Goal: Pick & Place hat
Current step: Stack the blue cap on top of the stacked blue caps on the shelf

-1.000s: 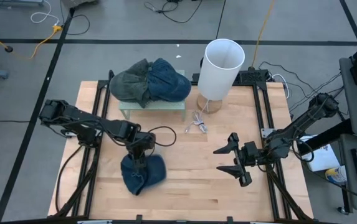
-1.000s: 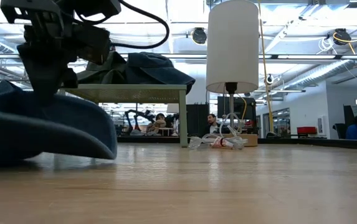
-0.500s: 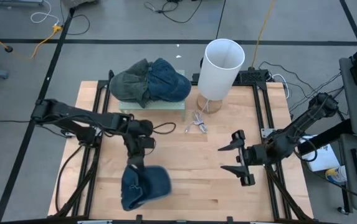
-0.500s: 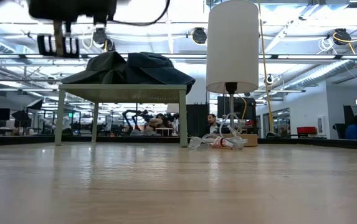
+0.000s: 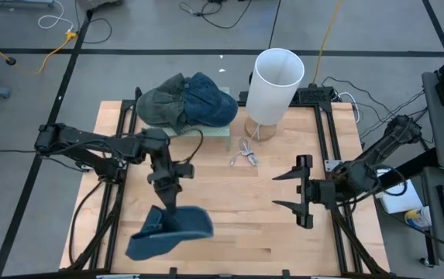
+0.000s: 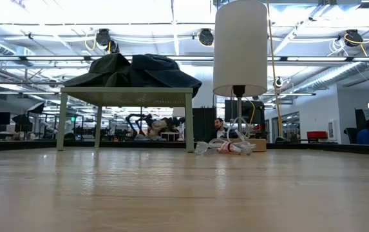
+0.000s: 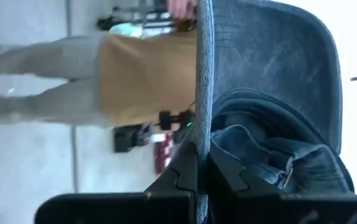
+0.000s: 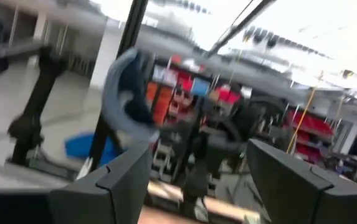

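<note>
A dark blue denim hat (image 5: 177,228) hangs under my left gripper (image 5: 167,203), near the table's near edge and left of middle. The left wrist view shows the hat (image 7: 271,118) close up, with that gripper (image 7: 202,167) shut on it. The low view does not show the hat. My right gripper (image 5: 290,191) hovers open over the table's right half, and its wrist view (image 8: 206,186) shows the hat (image 8: 125,93) far off. Two more hats (image 5: 187,99), one olive and one blue, rest on a small pale green stand (image 5: 198,132) at the far side. My left gripper pinches a thin edge of the hat (image 7: 202,121) between its two fingers. The fingers are roughly level, pointing sideways. The hat is lifted clear of the table and hangs below the fingers, its brim end (image 5: 140,246) reaching toward the right.
A lamp with a white cylindrical shade (image 5: 276,84) stands at the far edge, right of the stand. A small tangle of clear plastic and cord (image 5: 245,155) lies in front of it. Bare wood (image 5: 245,232) lies between the two grippers. People show in the room beyond.
My left gripper has risen with the hat. A second ago the hat still lay on the table; now it is lifted clear and gone from the low view. It has swung out below the gripper, its brim toward the right. My right gripper has drawn slightly right.
</note>
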Robot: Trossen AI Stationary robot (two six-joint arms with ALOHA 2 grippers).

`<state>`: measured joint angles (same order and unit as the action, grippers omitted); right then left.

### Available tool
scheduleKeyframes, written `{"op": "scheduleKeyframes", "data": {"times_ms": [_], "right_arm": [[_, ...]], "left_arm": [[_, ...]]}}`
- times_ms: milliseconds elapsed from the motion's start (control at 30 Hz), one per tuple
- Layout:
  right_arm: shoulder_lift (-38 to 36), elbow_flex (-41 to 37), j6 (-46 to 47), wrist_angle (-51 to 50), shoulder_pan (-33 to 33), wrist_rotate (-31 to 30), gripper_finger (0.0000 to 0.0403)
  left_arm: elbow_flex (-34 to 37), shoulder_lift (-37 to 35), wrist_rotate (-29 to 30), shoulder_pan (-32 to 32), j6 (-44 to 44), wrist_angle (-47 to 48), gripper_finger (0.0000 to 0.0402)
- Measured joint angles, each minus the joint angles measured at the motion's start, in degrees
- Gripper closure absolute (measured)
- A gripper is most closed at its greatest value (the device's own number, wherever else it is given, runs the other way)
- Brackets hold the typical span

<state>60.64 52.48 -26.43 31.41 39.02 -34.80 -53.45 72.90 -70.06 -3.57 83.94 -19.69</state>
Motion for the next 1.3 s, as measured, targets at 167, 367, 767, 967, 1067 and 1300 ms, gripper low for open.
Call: {"op": "scheduleKeyframes", "data": {"times_ms": [167, 367, 767, 967, 1067, 1300], "right_arm": [[0.1, 9.4, 3.7, -18.1, -0.5, 0.0, 0.0149], [0.8, 14.0, 3.5, -19.6, -0.5, 0.4, 0.0149], [5.8, 14.4, 9.0, -18.7, -7.1, 14.0, 0.0149], [9.0, 14.4, 9.1, -14.1, -8.6, 20.1, 0.0149], [9.6, 14.4, 8.3, -12.3, -8.2, 20.0, 0.0149], [9.6, 14.4, 7.5, -11.1, -6.7, 19.9, 0.0198]], "left_arm": [[0.0, 0.0, 1.8, 2.2, 11.2, -9.2, 0.0392], [0.0, 0.5, 3.9, 3.2, 15.8, -11.9, 0.0392], [-7.0, 6.8, 4.2, 5.8, 14.8, -11.7, 0.0392], [-13.8, 12.8, 2.8, 7.4, 12.7, -12.0, 0.0392], [-16.3, 15.3, 2.4, 7.9, 12.4, -11.9, 0.0392], [-18.4, 19.2, 2.2, 8.1, 12.1, -11.8, 0.0392]]}}
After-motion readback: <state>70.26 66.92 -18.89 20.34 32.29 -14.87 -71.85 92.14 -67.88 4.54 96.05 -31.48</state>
